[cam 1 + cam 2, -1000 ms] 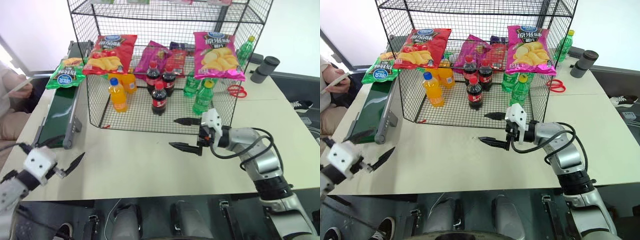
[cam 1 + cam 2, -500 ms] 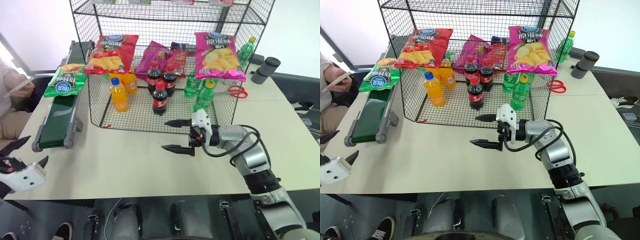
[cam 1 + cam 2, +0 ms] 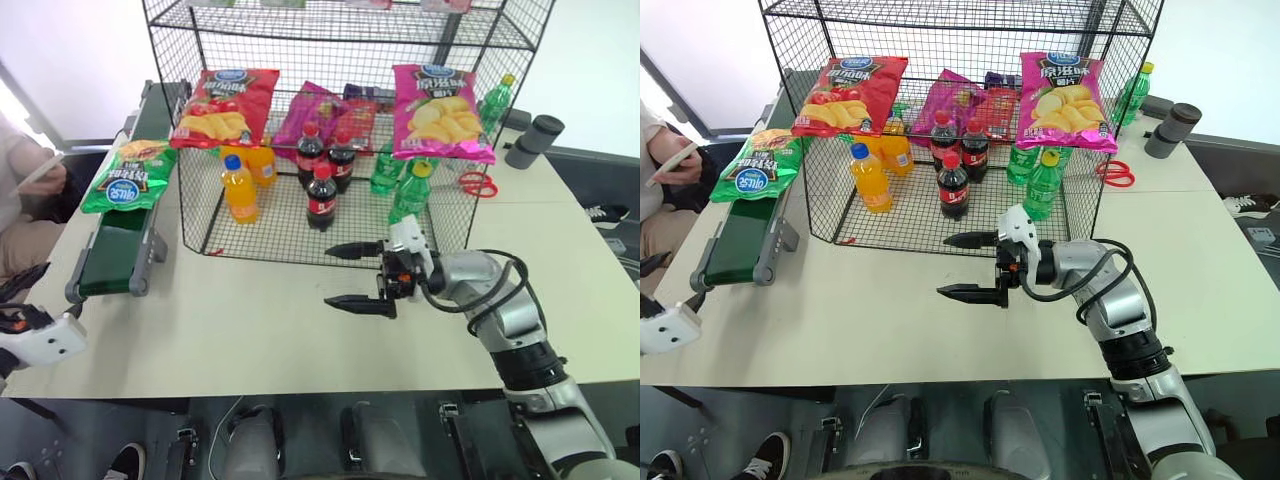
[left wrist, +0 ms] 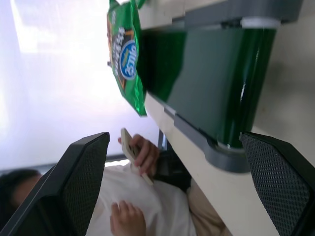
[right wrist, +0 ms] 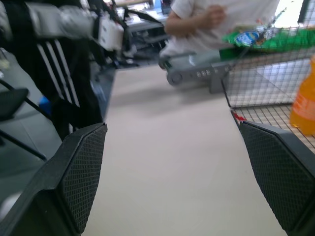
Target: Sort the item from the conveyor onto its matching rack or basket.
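Pale beige bench [image 3: 250,320], dark green conveyor [image 3: 115,250] running along its left edge, tall black wire rack [image 3: 330,130] standing at the middle toward the far edge, red scissors [image 3: 474,183] and grey cylinder [image 3: 528,140] near the far right corner

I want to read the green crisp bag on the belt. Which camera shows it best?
The left eye view: the green crisp bag lies face up on the conveyor, logo visible. The right eye view shows much the same. The left wrist view sees it sideways, the right wrist view far off and blurred.
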